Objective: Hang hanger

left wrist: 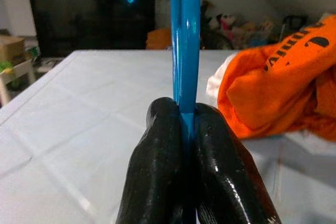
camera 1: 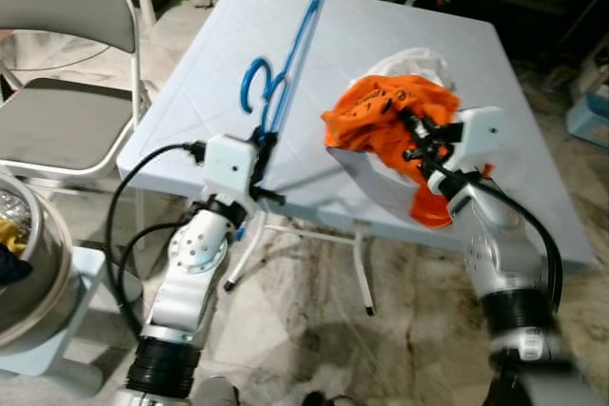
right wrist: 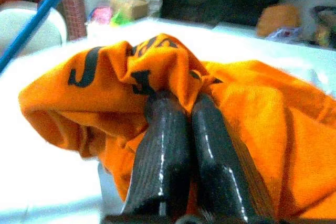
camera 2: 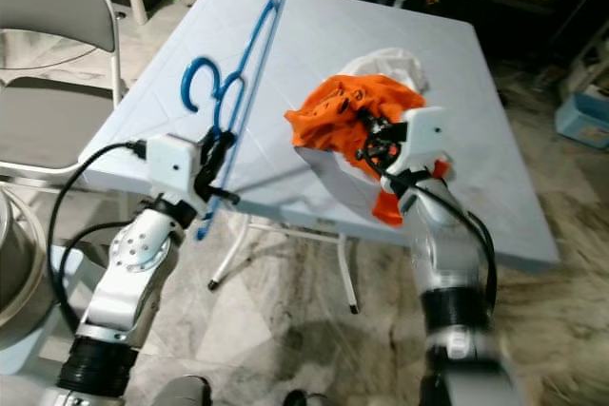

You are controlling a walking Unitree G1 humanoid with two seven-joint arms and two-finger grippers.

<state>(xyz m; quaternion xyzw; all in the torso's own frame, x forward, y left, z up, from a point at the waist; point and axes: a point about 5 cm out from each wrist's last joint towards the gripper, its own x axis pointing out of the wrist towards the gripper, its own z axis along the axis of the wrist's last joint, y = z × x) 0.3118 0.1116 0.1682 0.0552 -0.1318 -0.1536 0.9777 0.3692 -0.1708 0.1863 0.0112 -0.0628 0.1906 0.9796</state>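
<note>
Blue hanger (camera 1: pixel 285 64) held above pale blue table (camera 1: pixel 219 64). Orange shirt (camera 1: pixel 381 121) with black lettering, white cloth (camera 1: pixel 419 62) beneath. Grey chair (camera 1: pixel 57 121).

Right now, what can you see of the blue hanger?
The hanger is blue, thin and smooth, like plastic. It runs lengthwise over the pale table, its curled hook toward the table's left edge. The left pincer is shut on its middle, by the near edge. It is apart from the orange shirt.
</note>
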